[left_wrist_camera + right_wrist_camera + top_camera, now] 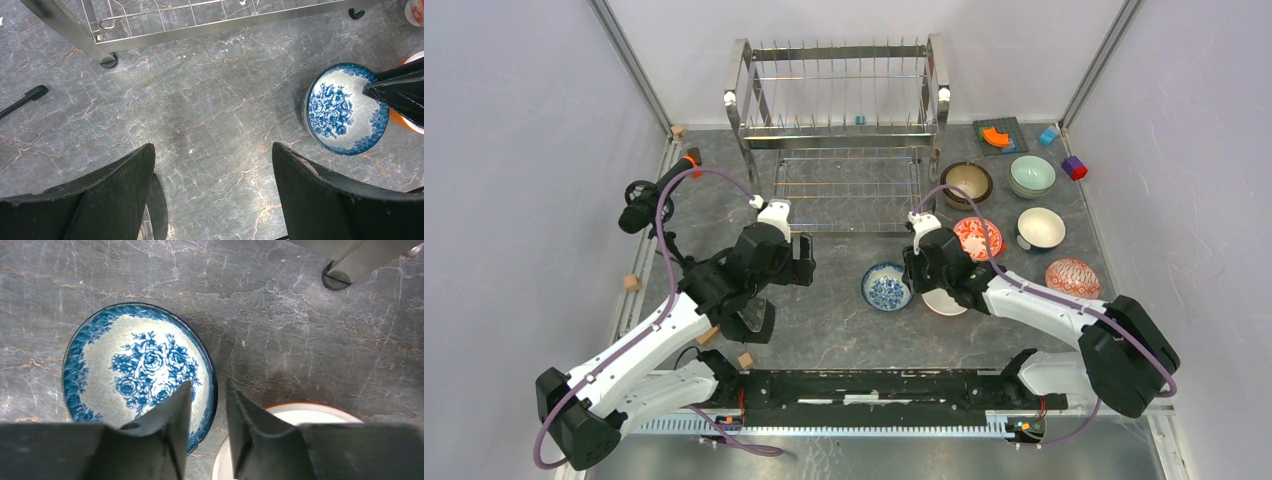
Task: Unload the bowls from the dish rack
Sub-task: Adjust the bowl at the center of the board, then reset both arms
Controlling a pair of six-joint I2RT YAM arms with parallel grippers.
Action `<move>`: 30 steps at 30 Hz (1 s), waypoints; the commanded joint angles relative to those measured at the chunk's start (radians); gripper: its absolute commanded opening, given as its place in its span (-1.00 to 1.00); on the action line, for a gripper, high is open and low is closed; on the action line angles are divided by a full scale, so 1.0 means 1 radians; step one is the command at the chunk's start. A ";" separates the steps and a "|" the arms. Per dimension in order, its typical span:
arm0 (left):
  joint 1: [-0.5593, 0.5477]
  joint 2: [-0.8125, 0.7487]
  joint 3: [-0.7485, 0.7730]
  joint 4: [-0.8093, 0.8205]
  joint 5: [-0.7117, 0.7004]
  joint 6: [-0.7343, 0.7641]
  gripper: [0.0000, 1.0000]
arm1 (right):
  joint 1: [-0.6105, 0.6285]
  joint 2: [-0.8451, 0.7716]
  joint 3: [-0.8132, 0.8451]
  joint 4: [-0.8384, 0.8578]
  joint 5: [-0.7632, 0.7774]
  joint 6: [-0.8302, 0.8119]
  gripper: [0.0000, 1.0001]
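Observation:
The steel dish rack (839, 110) stands at the back with no bowl showing in it. A blue-and-white bowl (887, 287) sits upright on the table. My right gripper (210, 390) straddles its right rim (212, 390), one finger inside and one outside, jaws a little apart. Under that wrist lies an orange-rimmed bowl (300, 415). Brown-gold (967, 182), pale green (1032, 174), cream white (1041, 227) and two red-patterned bowls (977, 238) (1072, 277) sit at the right. My left gripper (212, 155) hangs wide open over bare table, left of the blue bowl (340, 112).
Toy blocks lie at the back right: an orange one on a dark mat (996, 136), a blue one (1048, 135) and a purple-red one (1074, 167). Small wooden cubes (631, 282) (745, 359) sit by the left arm. The rack's leg (107, 60) stands ahead of my left gripper.

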 commanded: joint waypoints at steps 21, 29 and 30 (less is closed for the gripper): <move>-0.004 -0.024 0.032 0.016 0.009 -0.008 0.89 | -0.005 -0.690 -0.157 0.020 0.101 -0.240 0.62; -0.005 -0.084 -0.010 0.103 0.011 -0.023 0.99 | -0.005 -0.898 -0.319 0.171 0.220 -0.027 0.96; -0.005 -0.089 -0.017 0.114 0.003 -0.036 0.99 | -0.005 -0.921 -0.333 0.196 0.219 0.012 0.96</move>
